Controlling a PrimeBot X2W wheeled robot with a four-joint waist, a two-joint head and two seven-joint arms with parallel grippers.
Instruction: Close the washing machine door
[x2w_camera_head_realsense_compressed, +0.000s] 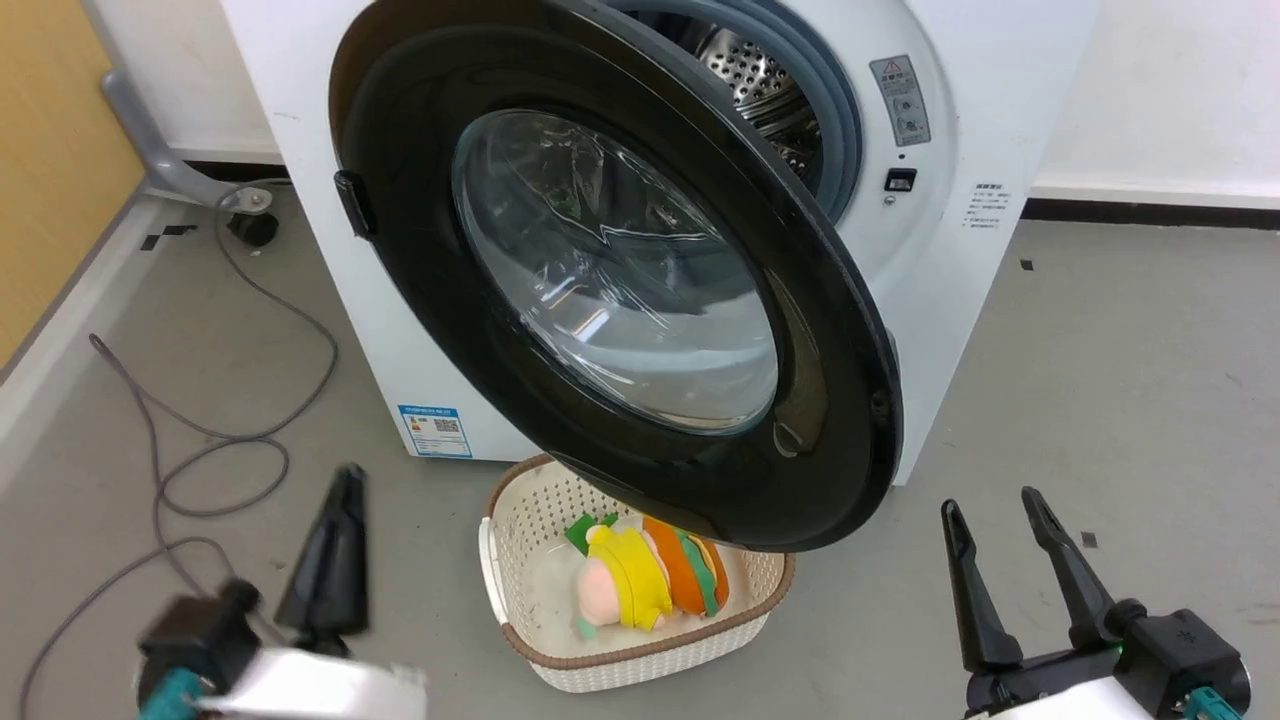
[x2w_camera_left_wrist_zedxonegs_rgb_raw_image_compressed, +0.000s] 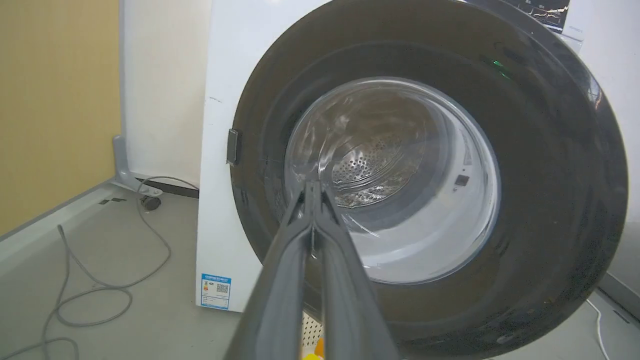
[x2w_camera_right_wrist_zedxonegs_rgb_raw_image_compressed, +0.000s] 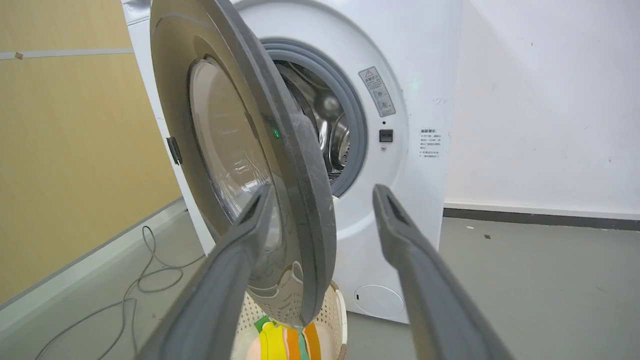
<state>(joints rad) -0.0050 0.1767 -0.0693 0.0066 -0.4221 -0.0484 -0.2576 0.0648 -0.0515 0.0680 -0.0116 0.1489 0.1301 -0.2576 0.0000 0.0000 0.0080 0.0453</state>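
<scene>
Black washing machine door (x2w_camera_head_realsense_compressed: 620, 270) ajar on white washing machine (x2w_camera_head_realsense_compressed: 940, 250), left gripper (x2w_camera_head_realsense_compressed: 350, 482) fingers pressed together, right gripper (x2w_camera_head_realsense_compressed: 989, 503) fingers apart, basket (x2w_camera_head_realsense_compressed: 515, 600) beneath door

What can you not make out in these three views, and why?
- Steel drum, head view: mostly hidden behind the washing machine door.
- Basket, head view: far side covered by the door's lower rim.
- Warning label, right wrist view: print too small.
- Left gripper, head view: blurred.
</scene>
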